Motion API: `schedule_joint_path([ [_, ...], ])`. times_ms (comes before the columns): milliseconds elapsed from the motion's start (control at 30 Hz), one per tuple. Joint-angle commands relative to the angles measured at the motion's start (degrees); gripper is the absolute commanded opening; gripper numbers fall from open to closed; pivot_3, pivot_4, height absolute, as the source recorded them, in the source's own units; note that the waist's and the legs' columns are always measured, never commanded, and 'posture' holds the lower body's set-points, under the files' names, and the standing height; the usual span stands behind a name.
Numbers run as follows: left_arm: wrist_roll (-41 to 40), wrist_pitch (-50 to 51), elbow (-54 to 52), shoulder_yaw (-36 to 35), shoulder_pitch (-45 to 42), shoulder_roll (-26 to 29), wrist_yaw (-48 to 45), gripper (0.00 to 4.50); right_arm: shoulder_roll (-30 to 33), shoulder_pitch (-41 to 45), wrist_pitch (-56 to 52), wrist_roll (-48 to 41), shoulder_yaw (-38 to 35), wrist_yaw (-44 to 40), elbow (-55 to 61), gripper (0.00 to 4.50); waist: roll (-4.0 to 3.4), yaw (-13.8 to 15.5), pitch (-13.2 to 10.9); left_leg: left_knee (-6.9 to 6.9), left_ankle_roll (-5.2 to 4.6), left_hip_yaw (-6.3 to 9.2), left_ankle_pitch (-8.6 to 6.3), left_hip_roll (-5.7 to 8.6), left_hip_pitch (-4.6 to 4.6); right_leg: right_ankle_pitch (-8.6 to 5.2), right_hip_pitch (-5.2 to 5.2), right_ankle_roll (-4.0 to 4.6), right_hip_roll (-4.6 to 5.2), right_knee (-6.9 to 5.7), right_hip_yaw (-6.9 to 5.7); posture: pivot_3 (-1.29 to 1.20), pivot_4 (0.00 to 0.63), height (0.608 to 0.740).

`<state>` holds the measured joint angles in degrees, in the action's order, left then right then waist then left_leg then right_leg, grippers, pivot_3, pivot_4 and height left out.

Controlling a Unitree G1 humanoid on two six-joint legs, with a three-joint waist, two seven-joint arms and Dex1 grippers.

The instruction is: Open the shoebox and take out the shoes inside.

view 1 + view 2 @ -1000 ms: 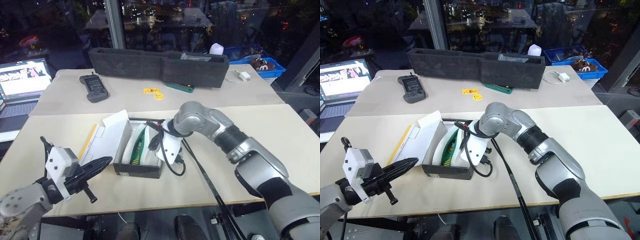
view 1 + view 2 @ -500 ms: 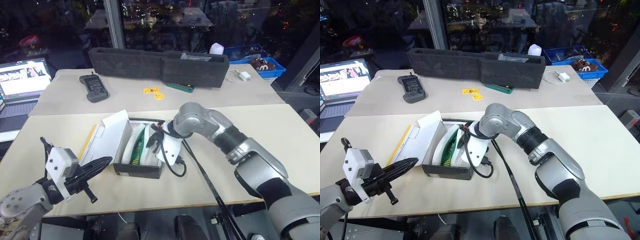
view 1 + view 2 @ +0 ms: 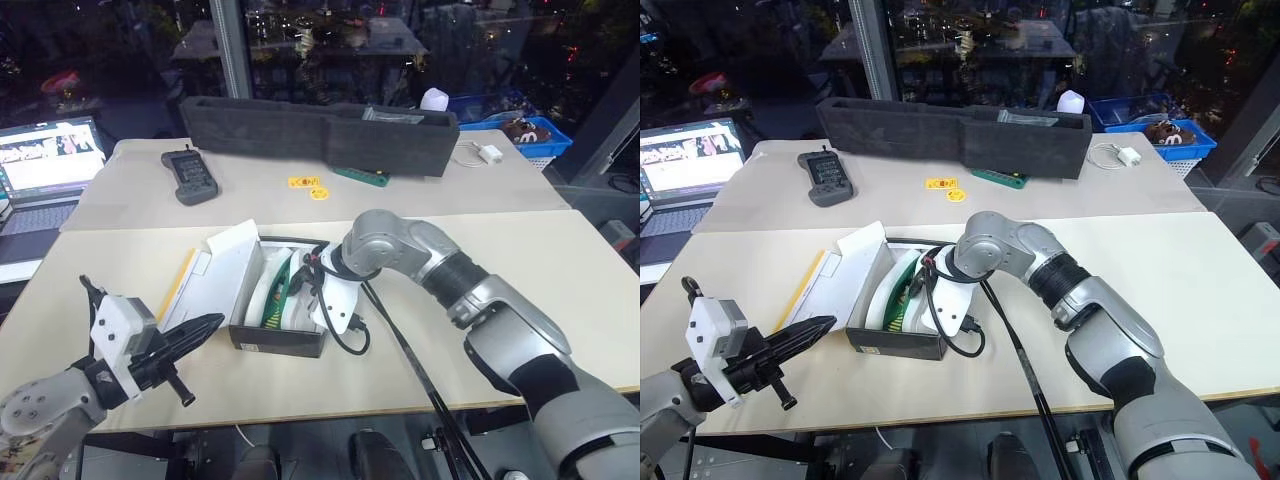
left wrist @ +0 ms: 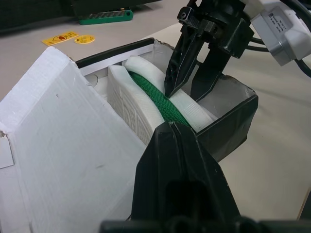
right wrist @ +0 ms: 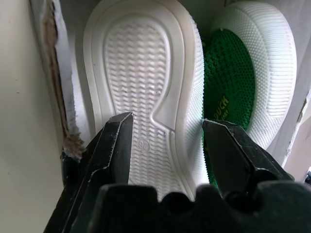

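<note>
Shoebox [image 3: 275, 305] sits open on the counter [image 3: 560, 270], lid folded back, both shoes [image 4: 160, 97] inside on edge. Right gripper [image 5: 165, 145]: jaws partly open, straddling the nearer shoe's sole, holding nothing. Left gripper [image 3: 205, 325]: jaws closed, empty. Advice: lower squarely, close across the sole, lift straight.

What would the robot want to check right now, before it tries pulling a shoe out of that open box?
1. Lid out of the way: ok. The shoebox lies open, its lid folded back toward the robot's left.
2. Shoes reachable: ok. The shoes sit on edge inside, nothing over them.
3. Right gripper open: ok. Its fingers are spread.
4. Fingers around one shoe: ok. In the right wrist view they straddle a white sole.
5. Firm hold on the shoe: not ok, the fingers have not closed.
6. Left gripper clear of the box: ok. It is shut, holding nothing, beside the lid.
</note>
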<state>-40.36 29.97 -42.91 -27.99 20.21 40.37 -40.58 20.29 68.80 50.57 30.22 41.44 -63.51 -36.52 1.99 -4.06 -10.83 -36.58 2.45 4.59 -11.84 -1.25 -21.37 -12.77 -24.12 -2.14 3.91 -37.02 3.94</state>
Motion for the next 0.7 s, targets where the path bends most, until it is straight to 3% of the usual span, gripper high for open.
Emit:
schedule_joint_path([
  [33,0.16,-0.96,-1.39,-0.44,0.02,-0.07,0.48,0.0,-0.44,-1.11,0.42,1.0,1.99,-0.82,-1.52,1.56,0.0,-0.05,0.0,0.0,0.0,0.0,0.0,0.0,0.0,0.0,0.0,0.0,0.0,0.0,0.0,0.0,0.15,0.715],
  [167,0.22,-0.88,-1.28,-0.1,-0.29,0.05,0.7,0.0,-0.83,-1.34,0.04,0.57,1.55,-0.74,-1.55,0.49,0.02,-0.09,0.02,0.07,0.0,0.0,0.0,-0.03,0.06,-0.01,0.02,0.02,-0.03,0.0,0.0,0.0,0.15,0.715],
  [233,0.22,-0.89,-1.23,-0.04,-0.38,0.13,0.77,0.0,-0.96,-1.4,-0.18,0.54,1.4,-0.73,-1.47,0.2,0.03,-0.1,0.02,0.12,0.0,0.0,0.0,-0.06,0.11,-0.02,0.03,0.04,-0.06,0.0,0.0,0.0,0.15,0.715],
  [367,0.21,-0.68,-0.86,0.3,-1.05,0.46,0.9,0.0,-1.67,-1.65,-2.65,-1.79,-0.23,-1.48,-1.06,0.1,0.03,-0.12,0.02,0.2,0.0,-0.01,0.0,-0.2,0.15,-0.04,0.01,0.09,-0.2,0.0,0.01,0.0,0.15,0.715],
  [533,0.2,-0.41,-0.49,0.7,-1.89,0.77,0.91,0.0,-1.62,-1.27,-8.55,-11.32,-5.27,-6.12,2.3,0.1,0.02,-0.17,0.01,0.32,0.04,-0.01,-0.02,-0.62,0.19,-0.05,-0.06,0.4,-0.62,-0.02,-0.01,0.0,0.15,0.715],
  [700,0.41,-0.45,0.24,1.15,-2.84,1.08,0.81,0.0,0.54,-0.51,-7.01,-14.06,-9.77,-2.9,5.75,0.1,-0.01,-0.14,-0.05,0.5,0.04,-0.01,-0.02,-0.69,0.13,-0.04,-0.23,0.46,-0.69,-0.02,-0.01,0.0,0.15,0.715],
])
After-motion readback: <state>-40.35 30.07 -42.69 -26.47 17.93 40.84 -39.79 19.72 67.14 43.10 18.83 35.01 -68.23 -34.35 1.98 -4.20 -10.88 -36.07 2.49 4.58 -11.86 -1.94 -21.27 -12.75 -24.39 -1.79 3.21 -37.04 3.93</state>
